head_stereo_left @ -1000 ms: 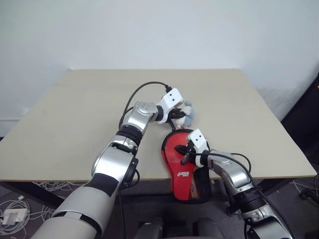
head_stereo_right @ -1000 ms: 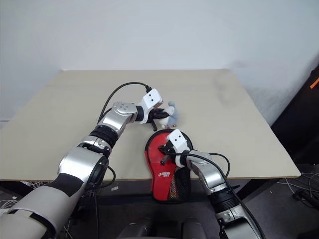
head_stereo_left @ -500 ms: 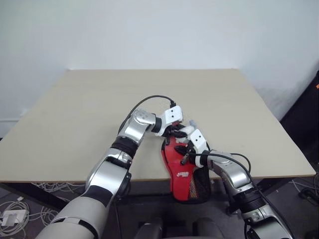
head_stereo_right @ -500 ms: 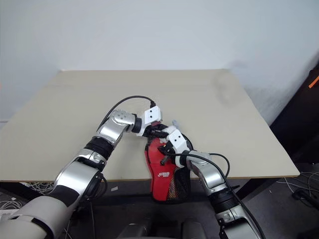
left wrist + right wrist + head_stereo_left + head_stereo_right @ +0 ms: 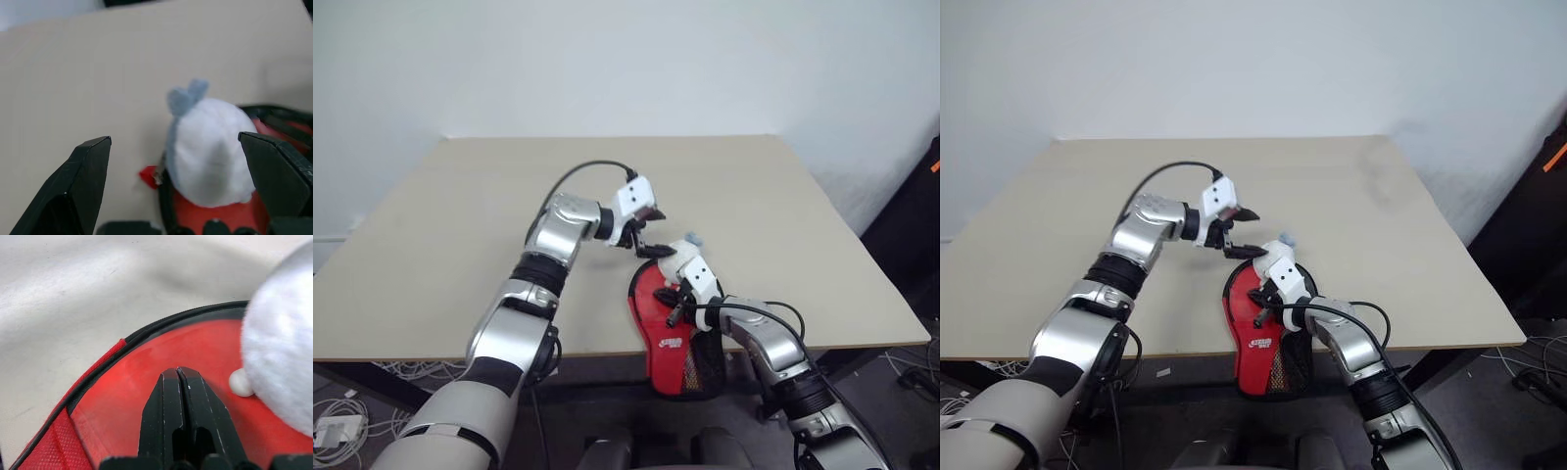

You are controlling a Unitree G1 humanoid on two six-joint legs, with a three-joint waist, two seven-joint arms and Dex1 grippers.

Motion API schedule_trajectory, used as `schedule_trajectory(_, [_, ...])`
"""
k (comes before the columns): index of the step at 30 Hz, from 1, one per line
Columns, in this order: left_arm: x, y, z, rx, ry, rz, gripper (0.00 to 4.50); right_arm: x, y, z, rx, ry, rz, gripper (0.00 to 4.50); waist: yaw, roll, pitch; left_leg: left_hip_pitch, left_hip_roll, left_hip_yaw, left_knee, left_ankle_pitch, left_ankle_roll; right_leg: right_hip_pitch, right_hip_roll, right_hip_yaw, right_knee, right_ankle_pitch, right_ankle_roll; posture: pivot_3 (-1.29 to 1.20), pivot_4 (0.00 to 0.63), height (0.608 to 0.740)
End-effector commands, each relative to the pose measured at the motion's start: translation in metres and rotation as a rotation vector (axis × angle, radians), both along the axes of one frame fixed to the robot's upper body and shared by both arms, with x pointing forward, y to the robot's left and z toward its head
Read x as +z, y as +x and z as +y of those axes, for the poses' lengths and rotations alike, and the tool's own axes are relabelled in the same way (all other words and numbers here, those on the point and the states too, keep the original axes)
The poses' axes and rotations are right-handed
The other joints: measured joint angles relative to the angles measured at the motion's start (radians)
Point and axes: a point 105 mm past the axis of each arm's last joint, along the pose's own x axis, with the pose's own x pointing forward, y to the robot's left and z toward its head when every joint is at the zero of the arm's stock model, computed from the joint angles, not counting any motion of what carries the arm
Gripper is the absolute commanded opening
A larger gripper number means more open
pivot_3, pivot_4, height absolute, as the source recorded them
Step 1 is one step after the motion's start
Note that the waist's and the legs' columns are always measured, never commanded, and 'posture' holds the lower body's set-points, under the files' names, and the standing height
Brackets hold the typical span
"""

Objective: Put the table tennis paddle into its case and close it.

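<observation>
The case (image 5: 668, 328), a red pouch with a white logo and a black mesh pocket (image 5: 707, 360), lies at the table's front edge with its narrow end hanging over. My right gripper (image 5: 178, 373) is shut, its fingertips resting on the red face (image 5: 146, 382) inside the black zipper rim. A white wad (image 5: 208, 154) with a bluish tuft lies on the case's far round end, beside my right wrist. My left gripper (image 5: 654, 233) hovers open just above and behind that wad, holding nothing. The table tennis paddle is hidden.
The beige table (image 5: 489, 196) stretches wide to the left, right and far side of the case. Cables (image 5: 352, 401) lie on the floor at the lower left. A white wall stands behind the table.
My left gripper, shut on the white wad beyond the case a second ago, lowered it onto the case's far end, opened, and drew back up and left. The right gripper stayed put.
</observation>
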Motion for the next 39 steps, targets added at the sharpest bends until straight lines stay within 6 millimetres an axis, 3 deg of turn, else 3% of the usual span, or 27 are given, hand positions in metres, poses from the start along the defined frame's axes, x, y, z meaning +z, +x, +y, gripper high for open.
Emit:
schedule_trajectory(1, [0.05, 0.002, 0.009, 0.011, -0.093, -0.1, 4.46, -0.002, -0.012, -0.002, 0.042, -0.027, 0.023, 0.0, 0.0, 0.0, 0.0, 0.0, 0.0, 0.0, 0.0, 0.0, 0.0, 0.0, 0.0, 0.0, 0.0, 0.0, 0.0, 0.0, 0.0, 0.739])
schedule_trajectory(3, [0.06, 0.004, 0.02, 0.056, -0.121, -0.112, 4.1, 0.005, -0.016, -0.007, 0.059, -0.036, 0.009, 0.0, 0.0, 0.0, 0.0, 0.0, 0.0, 0.0, 0.0, 0.0, 0.0, 0.0, 0.0, 0.0, 0.0, 0.0, 0.0, 0.0, 0.0, 0.739])
schedule_trajectory(6, [0.06, 0.005, 0.048, 0.137, -0.128, -0.118, 3.26, 0.027, -0.022, -0.018, 0.076, -0.025, -0.015, 0.55, 0.0, 0.001, 0.0, 0.0, 0.001, 0.0, 0.0, 0.0, 0.0, 0.0, 0.0, 0.0, 0.0, 0.0, 0.0, 0.0, 0.0, 0.739])
schedule_trajectory(12, [0.03, -0.021, 0.064, 0.159, -0.171, -0.023, 1.14, 0.075, -0.028, -0.035, 0.152, -0.008, -0.087, 2.56, 0.0, 0.001, 0.001, -0.001, 0.003, 0.001, 0.0, 0.0, 0.0, -0.001, 0.0, 0.001, 0.0, 0.0, 0.0, 0.0, 0.0, 0.739])
schedule_trajectory(15, [0.009, -0.036, 0.066, 0.171, -0.172, 0.037, 0.11, 0.094, -0.018, -0.043, 0.151, -0.027, -0.141, 3.61, 0.001, 0.0, 0.001, -0.001, 0.003, 0.001, 0.0, 0.0, 0.0, -0.001, -0.001, 0.001, 0.0, 0.0, 0.0, 0.0, 0.0, 0.739])
schedule_trajectory(17, [-0.004, -0.044, 0.066, 0.184, -0.168, 0.064, 0.0, 0.104, -0.008, -0.046, 0.132, -0.04, -0.179, 4.35, 0.001, 0.0, 0.001, -0.001, 0.004, 0.001, 0.0, 0.0, 0.0, -0.001, 0.0, 0.001, 0.0, 0.0, 0.0, 0.0, 0.0, 0.739])
schedule_trajectory(18, [-0.008, -0.046, 0.065, 0.195, -0.168, 0.077, 0.0, 0.108, -0.004, -0.047, 0.125, -0.041, -0.19, 4.47, 0.002, 0.0, 0.001, -0.001, 0.004, 0.002, 0.0, 0.0, -0.001, -0.001, 0.0, 0.001, 0.0, 0.0, -0.001, 0.0, 0.0, 0.739])
schedule_trajectory(23, [-0.027, -0.054, 0.065, 0.254, -0.176, 0.135, 0.0, 0.116, 0.015, -0.041, 0.106, -0.05, -0.229, 4.47, 0.002, 0.0, 0.001, -0.001, 0.004, 0.002, 0.0, -0.001, -0.001, -0.001, -0.001, 0.001, 0.0, 0.0, -0.001, 0.0, 0.0, 0.739])
schedule_trajectory(34, [-0.034, -0.059, 0.066, 0.31, -0.183, 0.14, 0.0, 0.071, 0.042, -0.033, 0.101, -0.142, -0.222, 4.47, 0.002, 0.0, 0.001, -0.001, 0.005, 0.004, 0.0, 0.0, -0.001, -0.002, 0.0, 0.002, 0.0, 0.002, -0.004, 0.0, 0.0, 0.739])
schedule_trajectory(39, [-0.034, -0.059, 0.067, 0.32, -0.183, 0.137, 0.0, 0.061, 0.051, -0.035, 0.076, -0.162, -0.217, 4.47, 0.001, 0.001, 0.001, -0.001, 0.007, 0.004, 0.0, -0.001, -0.002, -0.003, 0.002, 0.002, 0.0, 0.003, -0.005, 0.0, 0.0, 0.739])
